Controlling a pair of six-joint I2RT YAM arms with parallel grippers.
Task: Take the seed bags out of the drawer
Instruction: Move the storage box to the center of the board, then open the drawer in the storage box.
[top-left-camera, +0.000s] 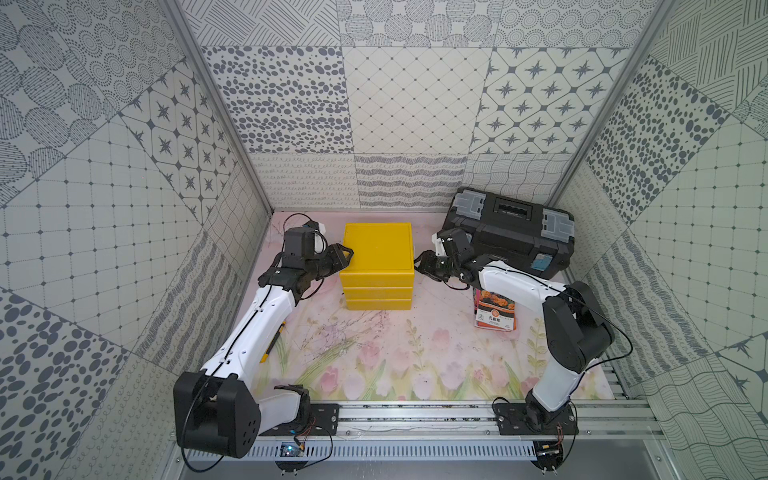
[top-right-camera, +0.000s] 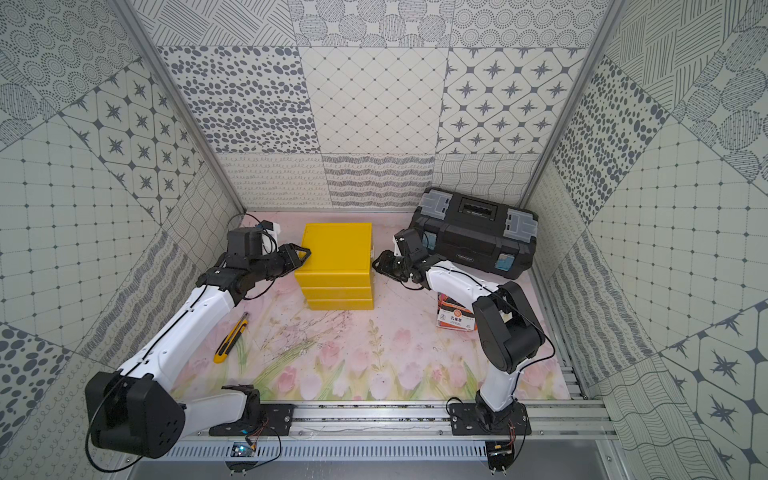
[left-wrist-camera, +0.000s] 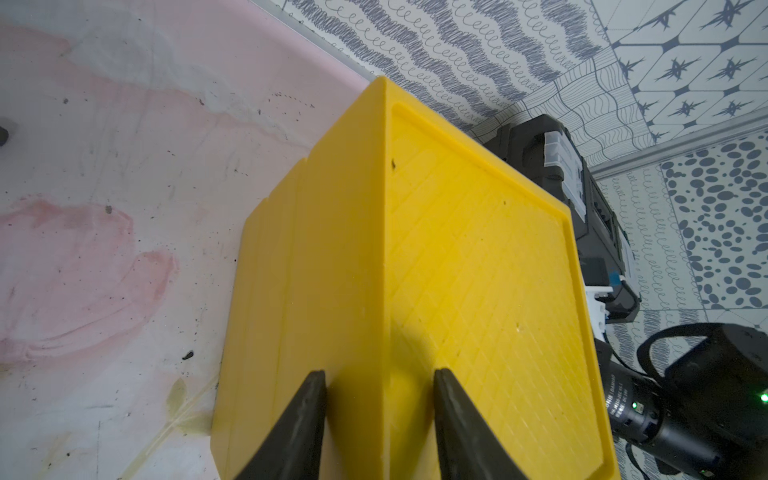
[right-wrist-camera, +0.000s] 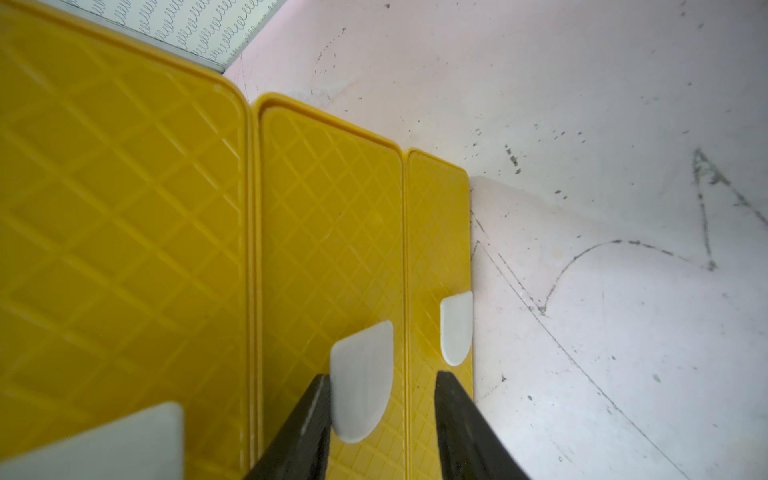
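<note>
Right gripper (right-wrist-camera: 381, 376), jaws parted, flanks middle drawer handle (right-wrist-camera: 359, 399).

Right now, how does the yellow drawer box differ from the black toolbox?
The drawer box is yellow, the toolbox black with grey lids. The drawer box stands square mid-table; the toolbox sits angled in the far right corner. The drawer box's top is flat; the toolbox's has a handle. Both look shut.

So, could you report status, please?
Left gripper open, astride yellow plastic drawer cabinet edge. Right gripper open at white drawer tab. Glossy orange seed bags on floral mat; drawers shut.
</note>
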